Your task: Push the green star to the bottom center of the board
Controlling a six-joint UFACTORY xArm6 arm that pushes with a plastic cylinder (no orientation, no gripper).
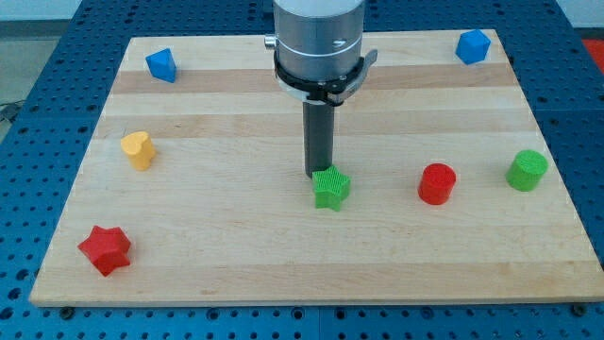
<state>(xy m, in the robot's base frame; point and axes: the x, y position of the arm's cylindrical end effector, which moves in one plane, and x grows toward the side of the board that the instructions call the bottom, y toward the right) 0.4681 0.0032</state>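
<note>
Green star (331,187) near board (236,255) centre, slightly toward view's right. My tip (319,174) touching star's top-left edge; bare rod, no jaws. Judged: light, rigid plastic; points may make it spin; push centred on top side, toward view's bottom

Likely a robotics lab: a pale wooden board (236,246) rests on a blue perforated bench (57,57), with a metal robot arm (318,42) above.

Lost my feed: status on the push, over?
My tip at the top edge of the green star block, apparently touching. Star near mid-board, bottom centre not yet reached. No block between it and there.
</note>
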